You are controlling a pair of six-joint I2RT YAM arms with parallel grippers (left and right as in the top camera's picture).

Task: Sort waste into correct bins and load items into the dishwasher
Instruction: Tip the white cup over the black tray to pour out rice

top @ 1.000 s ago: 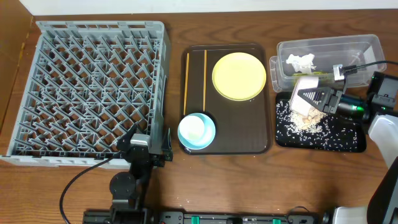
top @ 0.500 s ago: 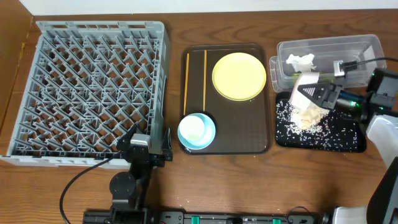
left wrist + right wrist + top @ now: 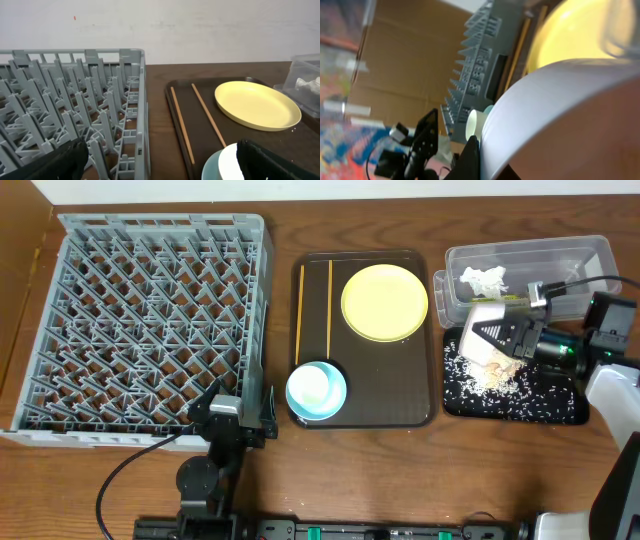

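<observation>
My right gripper point(image 3: 500, 338) is shut on the rim of the small white bowl point(image 3: 484, 343) and holds it tipped on its side over the left end of the black tray point(image 3: 545, 408). Beige-white crumbs point(image 3: 492, 377) lie in a heap under the bowl. In the right wrist view the white bowl point(image 3: 570, 100) fills the lower right of the frame. The clear tub point(image 3: 590, 255) holds the white paper scrap point(image 3: 484, 279) and a green wrapper point(image 3: 497, 299). The yellow plate point(image 3: 385, 302), light blue bowl point(image 3: 316, 390) and two orange sticks point(image 3: 300, 305) lie on the brown tray point(image 3: 420, 415). My left gripper point(image 3: 232, 420) is open and empty by the grey rack point(image 3: 150, 320).
The rack fills the table's left half, its near corner right by my left gripper point(image 3: 165, 172). The brown tray sits between the rack and the bins. Loose crumbs are scattered across the black tray. A cable runs from the right arm over the clear tub.
My right gripper, with the white bowl, shifted a little left over the black tray. The left arm has not moved.
</observation>
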